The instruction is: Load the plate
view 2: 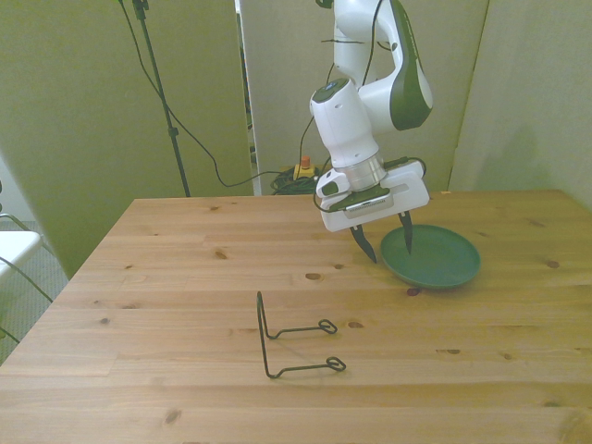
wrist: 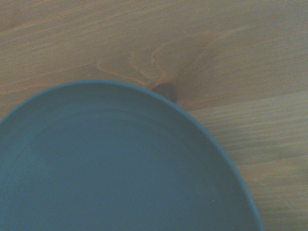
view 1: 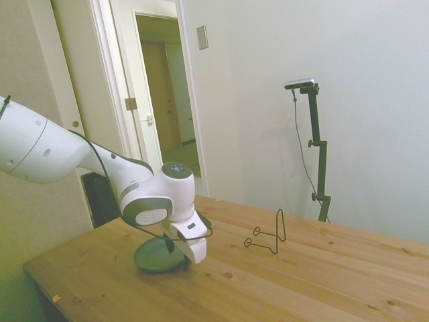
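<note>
End effector (view 2: 381, 238) spread wide, holding nothing, fingers straddling plate's rim on front view's left. Plate (view 2: 442, 260) flat on tabletop (view 2: 185, 268), front view's right. Wire stand (view 2: 294, 340) well apart, nearer camera.

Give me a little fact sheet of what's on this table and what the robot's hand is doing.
plate: green plate, lying flat on the wooden table, empty
wire stand: thin black wire stand, upright, apart from the plate, nothing on it
gripper: gripper open, fingers pointing down, straddling the plate's rim on the front view's left
holding: nothing
close-up camera: shows the plate's rim and bare wood
</note>
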`<state>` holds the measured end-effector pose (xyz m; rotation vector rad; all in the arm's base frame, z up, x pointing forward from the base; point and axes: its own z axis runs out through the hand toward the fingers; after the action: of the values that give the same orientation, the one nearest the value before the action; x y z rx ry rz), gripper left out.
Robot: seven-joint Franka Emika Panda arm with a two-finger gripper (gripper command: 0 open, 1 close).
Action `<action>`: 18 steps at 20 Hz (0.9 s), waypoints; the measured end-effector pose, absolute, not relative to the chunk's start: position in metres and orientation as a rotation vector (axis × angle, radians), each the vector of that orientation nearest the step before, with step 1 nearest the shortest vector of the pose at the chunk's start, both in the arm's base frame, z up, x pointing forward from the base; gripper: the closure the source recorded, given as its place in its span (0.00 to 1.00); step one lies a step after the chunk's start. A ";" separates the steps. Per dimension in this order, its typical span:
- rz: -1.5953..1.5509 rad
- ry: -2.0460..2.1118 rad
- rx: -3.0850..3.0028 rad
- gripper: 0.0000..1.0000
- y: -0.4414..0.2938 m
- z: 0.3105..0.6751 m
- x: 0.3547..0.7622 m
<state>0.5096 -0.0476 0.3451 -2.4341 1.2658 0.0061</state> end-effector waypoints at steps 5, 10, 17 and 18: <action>0.023 1.260 -2.439 1.00 -0.047 0.342 0.510; 0.050 1.247 -2.453 1.00 -0.046 0.339 0.510; 0.080 1.228 -2.486 1.00 -0.047 0.338 0.509; 0.083 1.227 -2.491 1.00 -0.048 0.339 0.509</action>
<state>0.5092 -0.0482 0.3394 -2.4915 1.2267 0.0826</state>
